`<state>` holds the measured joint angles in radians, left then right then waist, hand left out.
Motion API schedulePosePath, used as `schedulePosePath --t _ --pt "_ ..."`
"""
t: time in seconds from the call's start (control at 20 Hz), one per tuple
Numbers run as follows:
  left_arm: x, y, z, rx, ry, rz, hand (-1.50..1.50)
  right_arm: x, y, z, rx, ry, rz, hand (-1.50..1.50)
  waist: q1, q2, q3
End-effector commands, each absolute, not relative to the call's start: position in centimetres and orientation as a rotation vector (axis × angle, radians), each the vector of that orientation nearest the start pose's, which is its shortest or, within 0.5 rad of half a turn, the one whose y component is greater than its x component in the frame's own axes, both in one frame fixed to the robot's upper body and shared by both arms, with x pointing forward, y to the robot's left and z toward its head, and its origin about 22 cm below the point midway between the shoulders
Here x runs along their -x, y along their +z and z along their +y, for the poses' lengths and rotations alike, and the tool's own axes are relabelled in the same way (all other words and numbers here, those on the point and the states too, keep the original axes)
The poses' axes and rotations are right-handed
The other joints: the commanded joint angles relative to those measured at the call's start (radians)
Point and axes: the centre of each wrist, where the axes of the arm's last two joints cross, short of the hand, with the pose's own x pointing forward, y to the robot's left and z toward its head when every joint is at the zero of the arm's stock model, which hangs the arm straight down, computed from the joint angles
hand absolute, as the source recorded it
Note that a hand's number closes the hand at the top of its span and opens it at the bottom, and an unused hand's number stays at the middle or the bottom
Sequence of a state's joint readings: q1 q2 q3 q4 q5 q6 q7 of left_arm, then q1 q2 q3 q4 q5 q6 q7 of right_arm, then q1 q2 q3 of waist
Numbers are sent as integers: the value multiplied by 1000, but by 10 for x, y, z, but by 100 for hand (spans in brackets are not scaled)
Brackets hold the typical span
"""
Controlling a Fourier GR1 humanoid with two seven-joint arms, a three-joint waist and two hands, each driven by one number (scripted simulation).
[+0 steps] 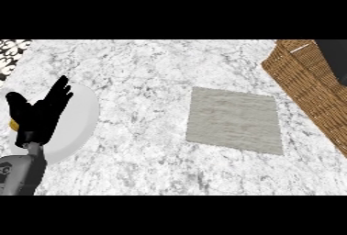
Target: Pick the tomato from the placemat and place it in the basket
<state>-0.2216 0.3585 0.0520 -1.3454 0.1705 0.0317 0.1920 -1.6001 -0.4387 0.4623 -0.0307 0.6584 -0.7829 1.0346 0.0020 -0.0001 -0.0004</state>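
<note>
On the placemat (pixel 234 120) no tomato is seen; left hand (pixel 37 112) rests open, nothing held; basket (pixel 311 87) contents cannot be told.

One placemat (pixel 234 120), one wicker basket (pixel 311 87), one white plate (pixel 75 121), one hand (pixel 37 114), perhaps something yellow beneath

Marble counter (pixel 149 69); placemat (pixel 234 120) ctr; plate (pixel 80 114) left; basket (pixel 313 87) right

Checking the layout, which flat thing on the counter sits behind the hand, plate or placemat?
The white plate; the left hand overlaps it, while the grey placemat lies apart.
</note>
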Motion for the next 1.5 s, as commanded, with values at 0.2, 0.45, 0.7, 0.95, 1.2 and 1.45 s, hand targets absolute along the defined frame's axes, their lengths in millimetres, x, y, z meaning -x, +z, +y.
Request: schedulePosePath --t 0.2,0.45,0.7,0.95,1.2,1.45 --pt "-292 33 318 -198 -66 -1379 0 -478 213 -274 1621 -238 -1051 150 -12 -4 1" --pt "-284 44 318 -192 -72 -1364 0 -466 201 -313 1619 -316 -1058 150 -7 -6 2" --pt "-293 34 315 -206 -78 -1401 0 -466 198 -322 1686 -530 -977 -150 0 1 -1" --pt "-298 38 322 -204 -63 -1402 0 -456 187 -338 1639 -450 -957 -150 -2 0 0" --pt "-299 43 316 -183 -69 -1380 0 -449 196 -350 1625 -422 -1074 -150 6 2 0" --pt "-294 35 311 -193 -86 -1379 0 -451 224 -349 1587 -708 -1163 -150 -7 -3 -1"
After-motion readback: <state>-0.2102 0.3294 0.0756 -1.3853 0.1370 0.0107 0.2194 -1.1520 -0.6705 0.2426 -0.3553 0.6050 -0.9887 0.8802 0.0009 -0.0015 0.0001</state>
